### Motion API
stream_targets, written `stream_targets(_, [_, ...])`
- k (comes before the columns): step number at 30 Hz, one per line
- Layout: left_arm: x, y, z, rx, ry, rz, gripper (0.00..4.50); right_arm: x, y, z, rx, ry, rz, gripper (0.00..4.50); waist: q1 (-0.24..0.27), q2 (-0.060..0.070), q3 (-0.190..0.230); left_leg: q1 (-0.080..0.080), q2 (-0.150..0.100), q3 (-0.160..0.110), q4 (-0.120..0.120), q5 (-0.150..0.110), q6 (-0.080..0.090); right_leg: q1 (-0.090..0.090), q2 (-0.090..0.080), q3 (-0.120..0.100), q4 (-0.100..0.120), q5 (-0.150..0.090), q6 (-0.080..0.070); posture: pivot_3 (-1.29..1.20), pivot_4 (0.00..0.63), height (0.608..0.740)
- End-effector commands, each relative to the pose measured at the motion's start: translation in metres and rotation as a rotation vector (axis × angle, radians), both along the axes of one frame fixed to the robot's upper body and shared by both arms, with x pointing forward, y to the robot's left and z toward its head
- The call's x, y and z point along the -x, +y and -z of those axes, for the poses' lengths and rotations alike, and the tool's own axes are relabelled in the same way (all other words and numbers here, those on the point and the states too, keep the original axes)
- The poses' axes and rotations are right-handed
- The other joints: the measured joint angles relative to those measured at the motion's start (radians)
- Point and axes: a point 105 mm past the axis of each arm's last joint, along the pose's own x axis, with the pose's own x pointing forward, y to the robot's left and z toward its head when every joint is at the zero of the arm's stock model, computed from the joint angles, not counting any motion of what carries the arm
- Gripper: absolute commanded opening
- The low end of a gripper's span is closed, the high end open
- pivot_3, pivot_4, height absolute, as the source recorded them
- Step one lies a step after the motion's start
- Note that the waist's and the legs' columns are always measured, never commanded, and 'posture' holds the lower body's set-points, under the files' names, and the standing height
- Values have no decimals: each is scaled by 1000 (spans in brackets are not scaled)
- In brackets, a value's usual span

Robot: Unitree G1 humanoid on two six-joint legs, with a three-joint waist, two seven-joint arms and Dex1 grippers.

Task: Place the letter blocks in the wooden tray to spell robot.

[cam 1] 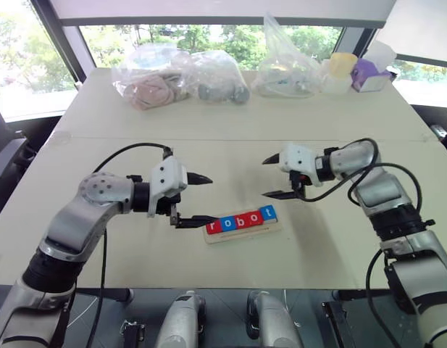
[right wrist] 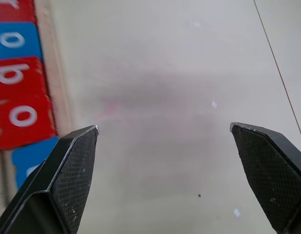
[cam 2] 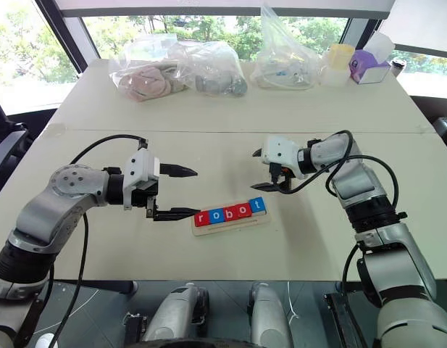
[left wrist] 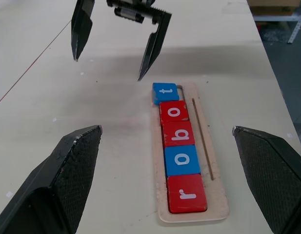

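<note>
Five small square letter blocks [left wrist: 178, 150] in a row inside a long, narrow tray of pale wood [left wrist: 211, 214], reading r, o, b, o, t: red r, blue o, red b, red o, blue t. Four blocks seated flat and touching; the blue t [left wrist: 166, 93] at the far end slightly askew, its corner over the raised rim. A thin groove along the tray's bare strip beside the blocks. Tray lying near the front edge of the worktop [cam 1: 230, 123], slightly angled, between the two arms.

Left gripper [cam 1: 206, 199] just beside the r end, fingers [left wrist: 72, 170] spread wide, holding nothing. Right gripper [cam 1: 272, 176] above the worktop just past the t end, fingers [right wrist: 74, 165] likewise wide apart and empty, clear of the blocks.

Worktop pale cream, matte, made of two tables pushed together with a seam across. At the far edge, clear plastic bags [cam 1: 180, 76] with soft pinkish and grey contents, another crumpled clear bag [cam 1: 285, 65], a pale yellow container [cam 1: 341, 69] and a purple tissue box [cam 1: 372, 72]. Large windows behind with dark frames, green trees outside.
</note>
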Motion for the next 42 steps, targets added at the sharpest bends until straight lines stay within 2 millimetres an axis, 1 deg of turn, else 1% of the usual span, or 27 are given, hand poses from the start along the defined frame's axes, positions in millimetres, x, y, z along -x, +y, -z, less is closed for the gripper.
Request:
stream_targets(1, [3,-2,-11,12,-43,22,4500,-3,1,-4,-3,-65,-5,4445,-2,0,0,0,0,0,0,0,0,0,0,0,0,0,0,0,150,740])
stream_targets(8, [5,0,-11,4,-39,29,4500,3,0,10,24,-51,-27,4445,-3,0,0,0,0,0,0,0,0,0,1,0,1,1,1,0,150,740])
stream_targets(15, [4,0,-12,5,-40,28,4500,11,0,15,38,-19,-55,4445,-2,0,0,0,1,0,0,0,0,0,1,0,0,0,1,0,150,740])
stream_targets(20, [4,-1,-10,4,-38,25,4500,8,1,4,16,-50,-46,4445,-3,0,0,0,1,-1,0,0,0,0,1,0,1,0,1,0,150,740])
stream_targets(23, [4,-1,-10,7,-37,25,4500,0,0,-10,-20,-103,-9,4445,-2,0,0,0,1,-1,0,0,0,0,1,0,0,0,0,0,150,740])
stream_targets(25, [6,-1,-9,8,-34,25,4500,-4,-7,-19,-17,-140,26,4445,-2,0,0,0,1,0,0,0,0,0,1,0,0,0,0,0,150,740])
stream_targets(27, [7,0,-8,4,-31,25,4500,-2,-12,-25,-27,-141,45,4445,0,0,0,0,1,0,0,0,0,0,1,0,0,0,0,0,150,740])
stream_targets(31, [13,9,-5,-19,-11,18,4500,18,-29,-34,-54,-93,83,4445,2,0,0,0,1,-1,0,0,0,0,1,0,0,0,0,0,150,740])
stream_targets(34, [14,15,-2,-36,-10,3,4500,37,-34,-39,-127,-28,121,4445,2,0,0,0,1,-1,-1,0,0,0,1,0,0,-1,-2,0,150,740])
stream_targets(38, [19,22,-3,-35,13,-20,4500,78,-42,-33,-165,103,161,4445,4,0,0,0,2,-1,0,0,0,0,1,0,0,0,-3,0,150,740])
stream_targets(42, [20,28,-4,-34,27,-51,4500,108,-45,-29,-153,182,200,4445,2,1,0,1,3,-1,0,0,-1,0,1,0,0,0,-4,0,150,740])
